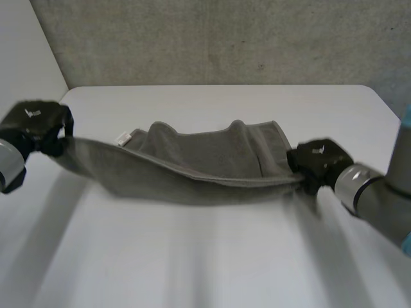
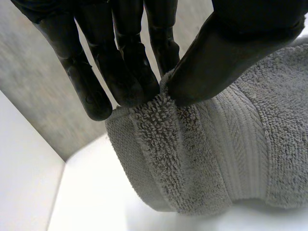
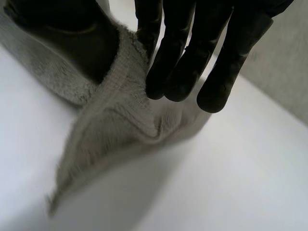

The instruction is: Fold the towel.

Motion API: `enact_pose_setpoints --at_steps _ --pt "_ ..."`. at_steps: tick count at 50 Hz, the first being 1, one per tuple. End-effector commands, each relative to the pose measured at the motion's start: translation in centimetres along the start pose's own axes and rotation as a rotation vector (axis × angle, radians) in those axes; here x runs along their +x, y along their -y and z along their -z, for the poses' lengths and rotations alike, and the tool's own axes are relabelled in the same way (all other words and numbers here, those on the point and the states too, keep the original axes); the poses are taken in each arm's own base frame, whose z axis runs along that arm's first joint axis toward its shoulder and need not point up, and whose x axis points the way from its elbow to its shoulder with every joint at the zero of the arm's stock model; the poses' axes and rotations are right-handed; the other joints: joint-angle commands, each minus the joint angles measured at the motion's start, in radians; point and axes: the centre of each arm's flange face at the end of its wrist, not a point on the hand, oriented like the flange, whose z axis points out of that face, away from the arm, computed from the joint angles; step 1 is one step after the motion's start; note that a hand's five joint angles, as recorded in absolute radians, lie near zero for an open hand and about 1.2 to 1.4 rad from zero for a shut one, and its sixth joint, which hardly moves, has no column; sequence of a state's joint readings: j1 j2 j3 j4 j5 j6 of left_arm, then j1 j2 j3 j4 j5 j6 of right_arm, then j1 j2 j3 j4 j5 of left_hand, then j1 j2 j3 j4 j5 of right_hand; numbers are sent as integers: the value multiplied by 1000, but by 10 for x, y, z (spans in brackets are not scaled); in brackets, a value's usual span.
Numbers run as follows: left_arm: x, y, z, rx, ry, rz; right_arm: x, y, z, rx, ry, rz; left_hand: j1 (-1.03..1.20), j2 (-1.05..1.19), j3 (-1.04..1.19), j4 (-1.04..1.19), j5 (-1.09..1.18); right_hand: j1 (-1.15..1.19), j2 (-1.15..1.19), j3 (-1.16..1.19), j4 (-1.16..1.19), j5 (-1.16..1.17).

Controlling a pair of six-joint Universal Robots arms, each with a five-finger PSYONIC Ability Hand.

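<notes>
My left hand (image 1: 35,125) and my right hand (image 1: 319,162) each pinch one end of the towel (image 1: 205,168). It hangs stretched between them, sagging over the desk (image 1: 212,256), so I think the fold can go straight.

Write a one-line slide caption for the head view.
The left hand and right hand pinch opposite ends of the grey towel, its middle sagging over the white table.

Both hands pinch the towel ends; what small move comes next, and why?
Probably move both hands forward together, laying the held edge over the bunched far part. Left hand and right hand pinch opposite ends of the towel, whose middle sags.
</notes>
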State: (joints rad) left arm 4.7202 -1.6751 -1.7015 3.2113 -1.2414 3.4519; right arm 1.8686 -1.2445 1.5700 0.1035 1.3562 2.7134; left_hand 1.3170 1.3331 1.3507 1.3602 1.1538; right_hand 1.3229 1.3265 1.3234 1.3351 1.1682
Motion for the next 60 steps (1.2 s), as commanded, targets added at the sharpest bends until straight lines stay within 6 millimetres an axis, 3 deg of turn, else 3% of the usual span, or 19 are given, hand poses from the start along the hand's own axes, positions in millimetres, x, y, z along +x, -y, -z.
enact_pose_setpoints --at_steps 1,6,11,16,22,29,31,34,36,39,41,45,47,50,52,55,57,58,60 --pt "-15 53 5 166 45 49 34 99 48 227 -56 65 79 63 46 36 68 73 70 73 61 54" --pt "-27 106 16 336 56 159 62 143 73 299 -141 140 79 63 46 36 68 73 70 73 61 54" --pt "-30 118 19 376 53 195 74 153 69 262 -179 222 79 63 46 36 68 73 70 73 61 54" --pt "-29 101 2 321 41 219 72 140 43 171 -188 313 79 63 46 36 68 73 70 73 61 54" --pt "-25 43 -62 155 13 276 57 116 -5 116 -148 404 79 63 46 36 68 73 70 73 61 54" --pt "-14 37 -105 168 25 273 58 118 -51 278 -232 460 79 63 46 36 68 73 70 73 61 54" --pt "-15 43 -114 198 42 267 70 139 -68 453 -354 499 79 63 46 36 68 73 70 73 61 54" --pt "-23 69 -127 302 82 251 77 154 -70 533 -412 512 79 63 46 36 68 73 70 73 61 54" --pt "-32 114 -129 464 123 237 90 189 -62 696 -525 528 79 63 46 36 68 73 70 73 61 54" --pt "-33 138 -126 563 138 229 99 213 -51 817 -594 522 79 63 46 36 68 73 70 73 61 54" --pt "-31 175 -118 734 158 223 100 221 -47 858 -605 506 79 63 46 36 68 73 70 73 61 54" --pt "-27 190 -112 816 141 250 101 221 -46 882 -582 445 79 63 46 36 68 73 70 73 61 54" --pt "-25 191 -110 820 121 274 95 202 -55 812 -505 399 79 63 46 36 68 73 70 73 61 54" --pt "-19 166 -116 731 92 328 88 185 -61 739 -445 387 79 63 46 36 68 73 70 73 61 54" --pt "-9 124 -125 597 69 347 72 150 -68 597 -317 372 79 63 46 36 68 73 70 73 61 54" --pt "-5 101 -127 523 54 353 54 114 -70 476 -193 352 79 63 46 36 68 73 70 73 61 54" --pt "7 57 -124 386 10 364 46 95 -71 423 -144 344 79 63 46 36 68 73 70 73 61 54" --pt "7 57 -124 385 10 364 46 95 -71 422 -144 344 79 63 46 36 68 73 70 73 61 54" --pt "12 17 -117 271 -14 376 33 60 -72 331 -73 324 79 63 46 36 68 73 70 73 61 54"
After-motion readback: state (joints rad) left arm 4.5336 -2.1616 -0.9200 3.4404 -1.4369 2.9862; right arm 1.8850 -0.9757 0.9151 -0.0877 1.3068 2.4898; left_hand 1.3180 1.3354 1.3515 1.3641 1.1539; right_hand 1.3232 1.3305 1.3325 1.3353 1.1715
